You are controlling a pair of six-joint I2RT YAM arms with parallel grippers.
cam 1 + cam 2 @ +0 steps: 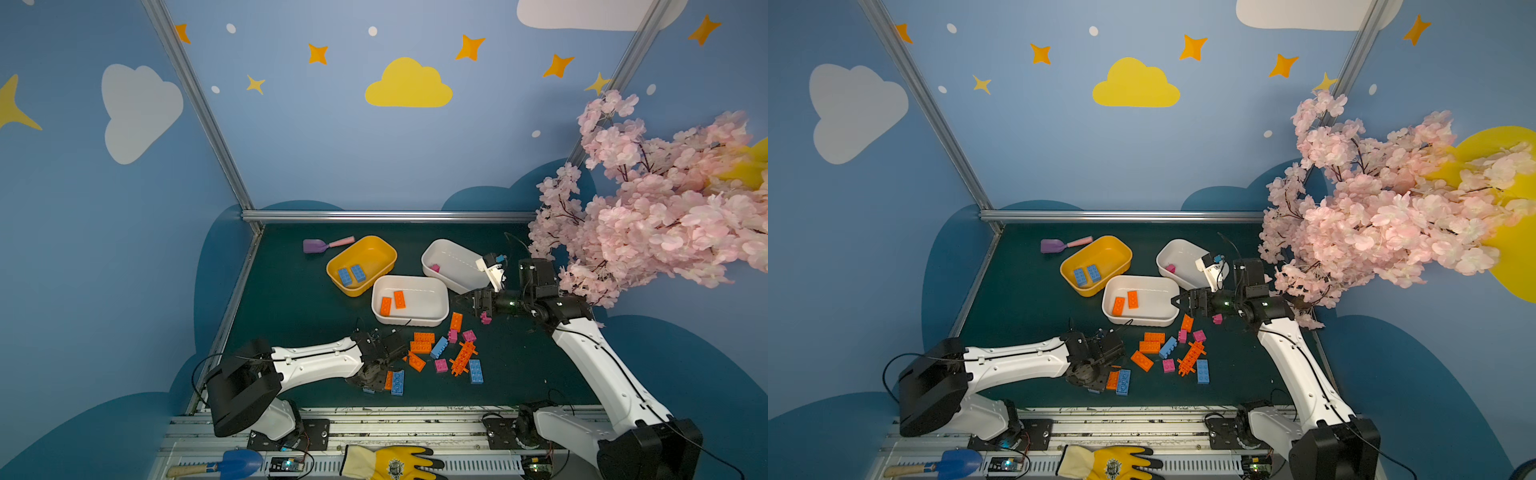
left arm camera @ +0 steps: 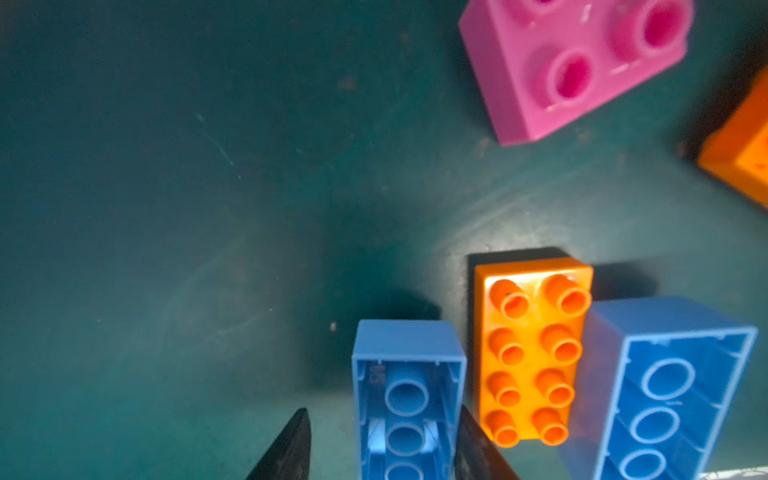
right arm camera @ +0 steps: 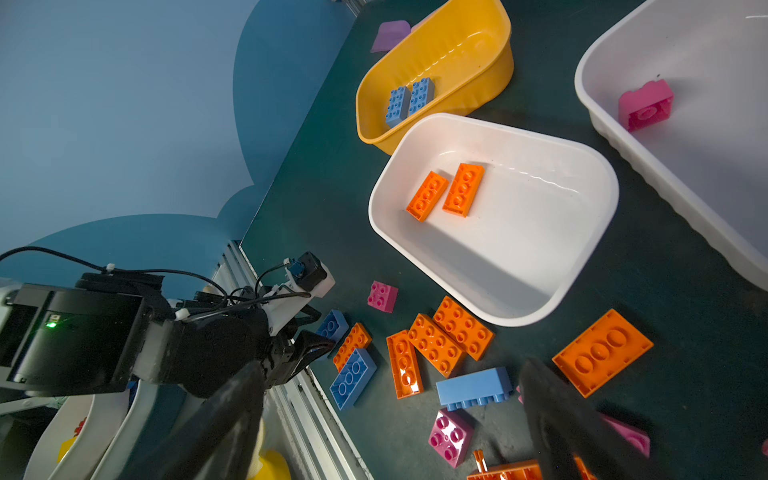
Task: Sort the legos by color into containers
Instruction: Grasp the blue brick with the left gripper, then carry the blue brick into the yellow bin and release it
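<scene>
Low in both top views, the left pincer (image 2: pixel 382 415) stands half open astride an upturned blue brick (image 2: pixel 407 374); one finger (image 2: pixel 478 457) touches its side, the other is just apart, so nothing is gripped. Loose bricks (image 1: pixel 440 347) lie scattered to its right. Higher, the right pincer (image 1: pixel 463 298) hovers wide open and empty beside the near white tub (image 1: pixel 428 305) with two orange bricks (image 1: pixel 392 302). Behind, the yellow tub (image 1: pixel 374 253) holds two blue bricks (image 1: pixel 351 274), the far white tub (image 1: pixel 457 259) one pink brick (image 1: pixel 435 268).

We count one yellow tub (image 1: pixel 376 253), two white tubs (image 1: pixel 424 299). Our tally: six blue bricks (image 1: pixel 476 371), seven orange bricks (image 1: pixel 456 321), six pink bricks (image 1: pixel 440 365), one spiky orange piece (image 1: pixel 463 357).
</scene>
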